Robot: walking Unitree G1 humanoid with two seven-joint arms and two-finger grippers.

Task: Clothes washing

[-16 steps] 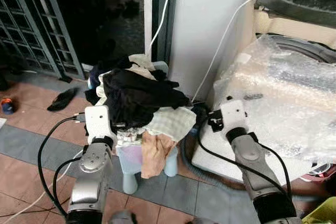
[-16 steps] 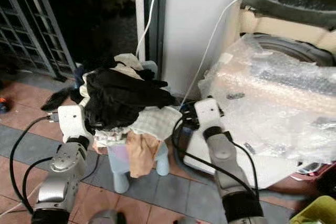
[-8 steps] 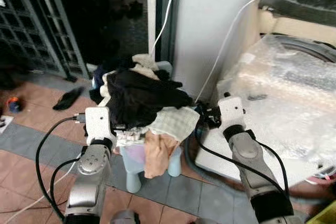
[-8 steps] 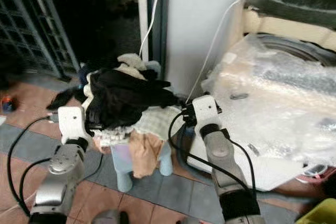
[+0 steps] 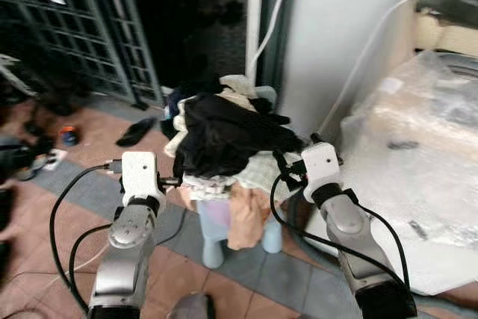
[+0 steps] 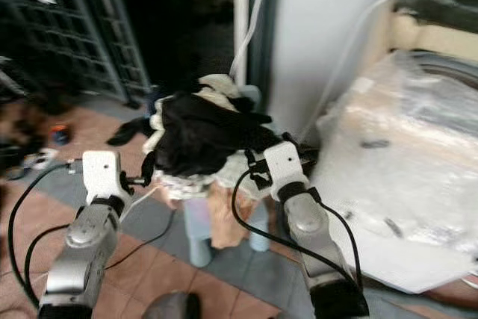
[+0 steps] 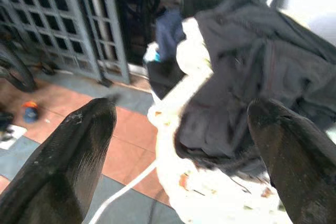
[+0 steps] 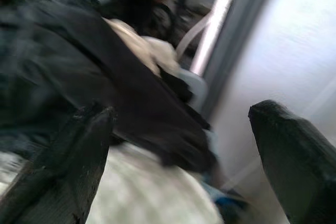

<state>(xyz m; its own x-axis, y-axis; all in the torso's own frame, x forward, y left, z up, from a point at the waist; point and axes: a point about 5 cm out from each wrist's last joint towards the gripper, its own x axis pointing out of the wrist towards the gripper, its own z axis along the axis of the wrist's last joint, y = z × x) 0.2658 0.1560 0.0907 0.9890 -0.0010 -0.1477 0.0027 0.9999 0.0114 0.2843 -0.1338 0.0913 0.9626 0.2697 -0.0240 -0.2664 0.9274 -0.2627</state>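
Note:
A heap of clothes sits on a pale blue stool. A black garment lies on top, a white checked cloth is under it, and a peach cloth hangs down the front. My left gripper is open at the heap's left side, its fingers spread wide and holding nothing. At the heap's right edge my right gripper is open too, its fingers on either side of the black garment and white cloth.
A washing machine under bubble wrap stands to the right. Behind the stool is a white pillar with a cable. A metal gate and a dark doorway are at the back left. A sandal lies on the tiled floor.
The view has swung to the left, so the gate side shows more and the washer less. The heap now lies nearer my right gripper. Both grippers stay open.

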